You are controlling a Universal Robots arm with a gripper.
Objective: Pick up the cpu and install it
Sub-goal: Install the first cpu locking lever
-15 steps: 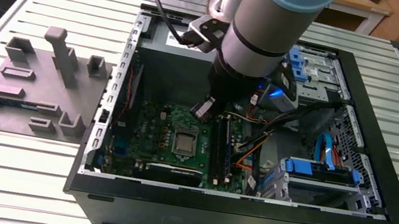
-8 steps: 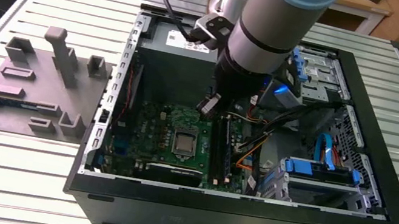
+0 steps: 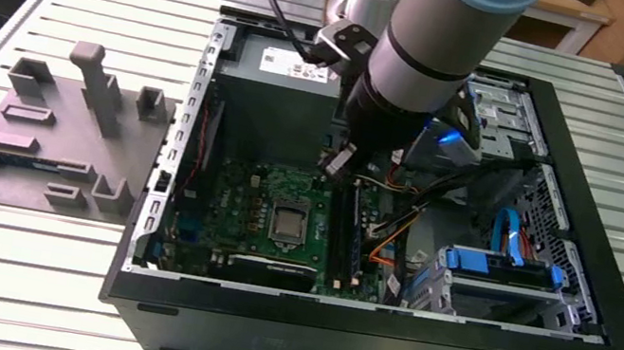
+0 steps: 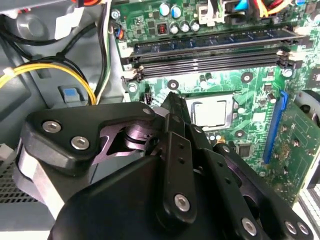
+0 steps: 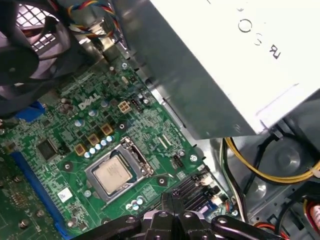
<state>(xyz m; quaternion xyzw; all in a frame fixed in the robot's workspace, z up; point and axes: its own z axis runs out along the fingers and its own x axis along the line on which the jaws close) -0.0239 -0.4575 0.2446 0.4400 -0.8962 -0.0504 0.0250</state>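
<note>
Cpu point(image 5: 112, 174) seated in motherboard socket point(image 5: 131, 150), end effector point(image 5: 172, 202) fingertips hard to make out

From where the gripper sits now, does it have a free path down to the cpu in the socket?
Probably yes. The cpu lies seated in the motherboard socket with its top uncovered, and the gripper hangs just beside it inside the case. Nothing lies between them; the memory sticks stand off to one side.

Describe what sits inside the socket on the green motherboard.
The cpu, its pale metal top facing up, sits inside the socket frame on the motherboard. Its underside and the contacts beneath are covered, so they cannot be seen.
</note>
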